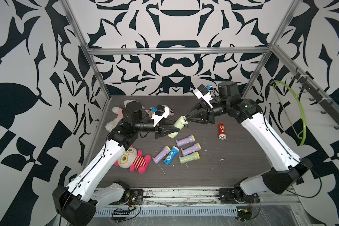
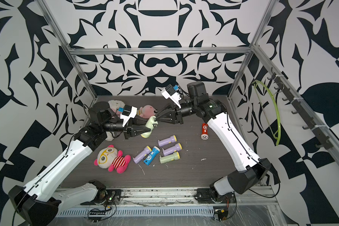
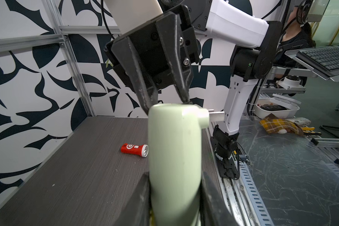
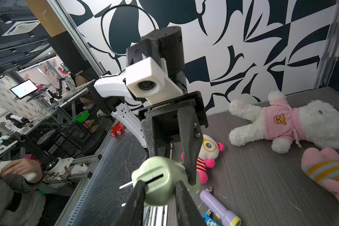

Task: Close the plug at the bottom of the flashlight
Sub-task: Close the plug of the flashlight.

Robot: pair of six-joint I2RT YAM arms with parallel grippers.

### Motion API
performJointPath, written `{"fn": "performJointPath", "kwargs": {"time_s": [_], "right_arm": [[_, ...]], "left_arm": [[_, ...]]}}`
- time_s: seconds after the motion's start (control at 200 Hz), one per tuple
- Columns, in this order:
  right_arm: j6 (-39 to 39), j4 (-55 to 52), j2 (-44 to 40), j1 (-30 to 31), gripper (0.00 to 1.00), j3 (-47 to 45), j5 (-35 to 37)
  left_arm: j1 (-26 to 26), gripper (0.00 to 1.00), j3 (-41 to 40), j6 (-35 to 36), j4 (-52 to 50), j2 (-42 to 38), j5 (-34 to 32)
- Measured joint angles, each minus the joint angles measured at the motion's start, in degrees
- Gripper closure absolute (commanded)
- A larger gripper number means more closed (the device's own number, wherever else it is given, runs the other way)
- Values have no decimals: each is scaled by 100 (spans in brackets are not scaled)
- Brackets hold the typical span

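Pointing its butt end toward the upper right and its pale yellow head toward the lower left, the pale green flashlight [image 1: 181,122] is held above the tabletop [image 1: 243,166] near the centre in both top views, its long axis slanted. It is clamped at mid-body by the left gripper [image 1: 175,130]. The body is smooth and matte. The plug [image 3: 203,117] is folded out sideways, with its metal prongs [image 3: 216,115] exposed. The butt end is straddled by the right gripper [image 1: 187,119]; whether it is pinched cannot be told. Bare tabletop is seen at lower right. A red flashlight [image 1: 222,131] lies to the right and a cluster of five flashlights [image 1: 190,150] below.
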Motion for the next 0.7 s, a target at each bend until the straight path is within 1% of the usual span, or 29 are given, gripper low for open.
{"fn": "performJointPath", "kwargs": {"time_s": [0.115, 0.19, 0.34, 0.54, 0.7], "right_arm": [[-15, -7, 55, 0, 62, 24, -42], [2, -28, 87, 0, 58, 39, -57], [-17, -59, 90, 4, 55, 44, -61], [-17, -94, 90, 22, 55, 44, -63], [-37, -157, 92, 26, 52, 70, -59]], "left_arm": [[0, 100, 0, 2, -22, 0, 22], [-2, 100, 2, 2, -22, 0, 35], [-2, 100, 2, 4, -20, 0, 61], [-4, 100, 2, 4, -20, 20, 127], [-7, 100, 7, 4, -17, 42, 162]]}}
